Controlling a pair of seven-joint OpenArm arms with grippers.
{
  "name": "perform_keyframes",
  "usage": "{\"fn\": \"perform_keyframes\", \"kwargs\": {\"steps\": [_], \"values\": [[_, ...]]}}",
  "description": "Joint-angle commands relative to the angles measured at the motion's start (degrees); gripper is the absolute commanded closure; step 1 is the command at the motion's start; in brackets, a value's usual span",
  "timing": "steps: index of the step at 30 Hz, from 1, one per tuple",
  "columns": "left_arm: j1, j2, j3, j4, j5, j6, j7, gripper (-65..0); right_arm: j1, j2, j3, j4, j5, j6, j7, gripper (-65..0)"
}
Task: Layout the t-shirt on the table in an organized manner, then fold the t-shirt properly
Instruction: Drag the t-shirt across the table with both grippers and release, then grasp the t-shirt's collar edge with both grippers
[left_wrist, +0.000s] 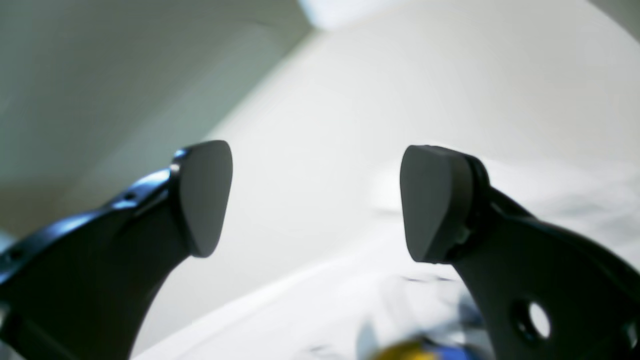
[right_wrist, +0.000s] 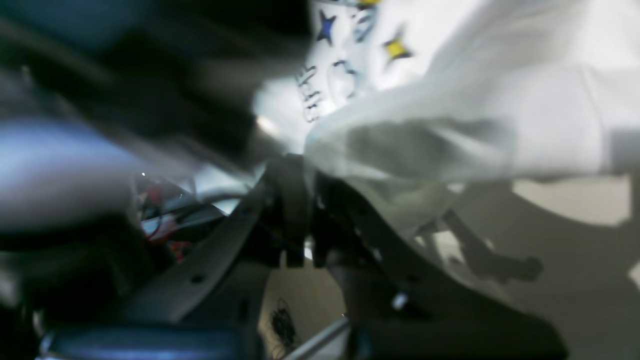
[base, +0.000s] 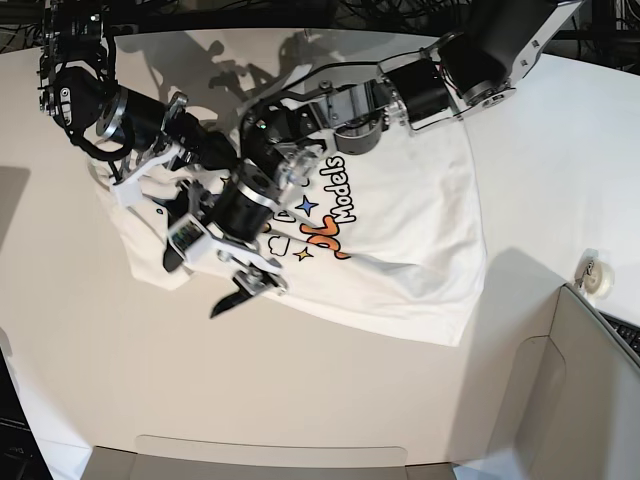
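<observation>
White t-shirt (base: 410, 220) spread on table (base: 90, 340), right end effector (right_wrist: 300, 200) clamping cloth.

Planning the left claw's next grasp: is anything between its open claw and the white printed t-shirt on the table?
Nothing visible. The left claw stands open and empty above the white printed cloth t-shirt, with only bare white tabletop and cloth showing between its pads.

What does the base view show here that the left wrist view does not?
Base only: the whole t-shirt spread print-up on the table, both arms over it, and the right pincer at the shirt's edge. Left wrist only: a close look at the left pincer, its pads wide apart with nothing between them. Both: the white shirt with a bit of its coloured print, and the pale tabletop.
</observation>
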Motion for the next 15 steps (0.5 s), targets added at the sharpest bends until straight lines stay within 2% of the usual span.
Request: {"fn": "perform_keyframes", "kwargs": {"steps": [1, 3, 8, 12, 15], "values": [[1.03, -0.74, -1.73, 1.78, 0.82, 0.17, -0.64, -48.6, 1.57, 1.25, 1.02, 0.97, 2.37, -0.40, 0.15, 0.0], [3.40, -2.49, -4.81, 3.97, 0.82, 0.17, -0.64, -48.6, 2.45, 1.87, 2.25, 0.97, 2.37, -0.40, 0.23, -3.7], [9.03, -7.51, -12.11, 9.51, 0.73, 0.17, -0.29, -48.6, 4.64, 4.24, 4.63, 0.97, 2.37, -0.40, 0.41, -19.1], [13.95, -11.37, -15.97, 12.68, 0.73, 0.17, -0.29, -48.7, 4.91, 4.77, 7.44, 0.97, 2.37, -0.05, 0.50, -29.3], [19.14, -13.92, -19.75, 14.70, 0.73, 0.17, -0.29, -48.7, 5.17, 6.00, 8.93, 0.88, 2.37, -0.05, 0.50, -33.8]]}}
